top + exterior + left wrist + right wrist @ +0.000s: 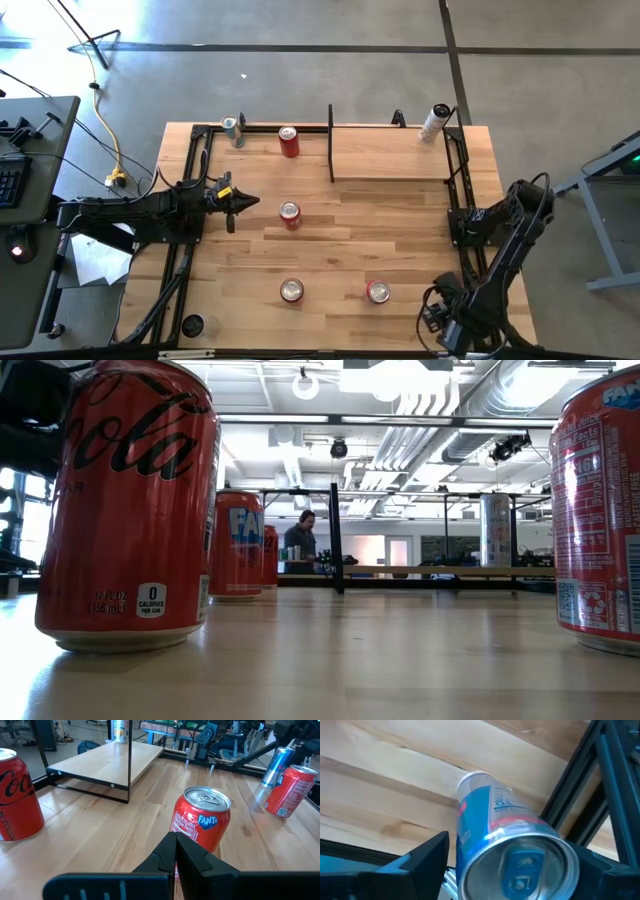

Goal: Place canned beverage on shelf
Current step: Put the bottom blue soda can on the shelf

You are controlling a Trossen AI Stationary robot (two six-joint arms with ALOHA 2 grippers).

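A red Fanta can (290, 213) stands upright mid-table. My left gripper (243, 204) is shut and level, a short way to the can's left, pointing at it without touching; it also shows in the left wrist view (175, 845). My right gripper (515, 865), at the near right corner under the folded right arm (500, 240), is part open around a blue-and-silver can (490, 820). The shelf (390, 150) lies at the far right, with its black divider (331, 145) at its left end. A pale can (436, 123) stands on the shelf's far right corner. My right gripper has the blue-and-silver can between its two fingers, one on each side of the can's wall (462, 835) near the top end. The can is upright, also seen in the left wrist view (276, 766). Its bottom end (476, 777) points at the table; whether it rests there I cannot tell.
A red can (289, 142) and a silver can (233, 130) stand at the far left. A Coca-Cola can (291, 290) and another red can (378, 291) stand near the front. Black frame bars (190, 200) run along the table's sides. A person (300, 540) is far behind.
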